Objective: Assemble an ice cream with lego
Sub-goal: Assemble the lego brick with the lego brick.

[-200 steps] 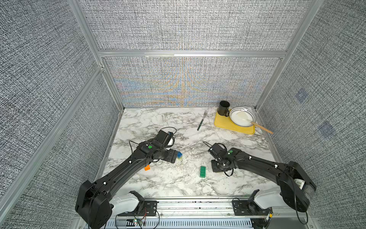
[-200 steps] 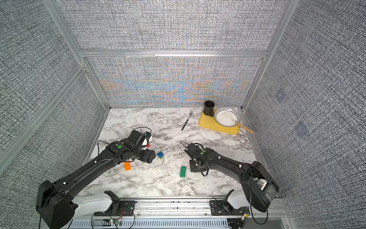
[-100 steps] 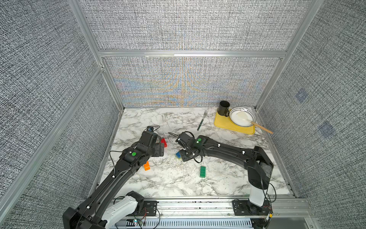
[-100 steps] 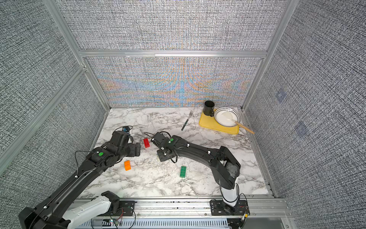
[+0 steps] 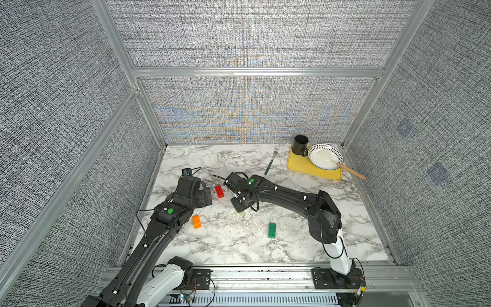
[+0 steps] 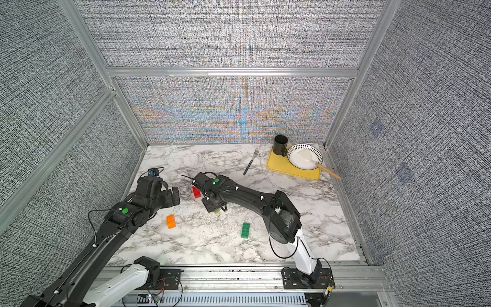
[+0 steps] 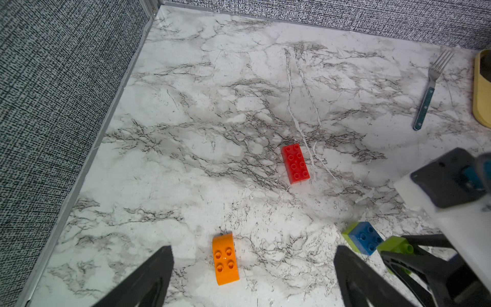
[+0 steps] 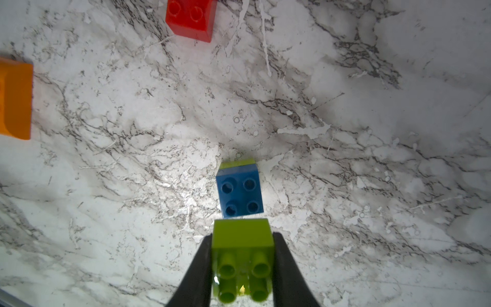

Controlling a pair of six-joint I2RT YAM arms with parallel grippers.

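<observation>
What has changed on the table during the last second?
The right gripper, shut on a lime brick, swung left to the blue brick. The left gripper drew back leftward, uncovering the red brick. The orange brick and green brick stayed.

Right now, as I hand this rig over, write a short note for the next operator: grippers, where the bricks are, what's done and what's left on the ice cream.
Left gripper: open, holding nothing.
Right gripper: shut on a lime brick, close to the stack, not joined.
Done: blue brick sits on the other lime brick.
Loose on the table: red brick, orange brick, green brick.
Left: press the held lime onto the blue, then add green, red and orange.
</observation>
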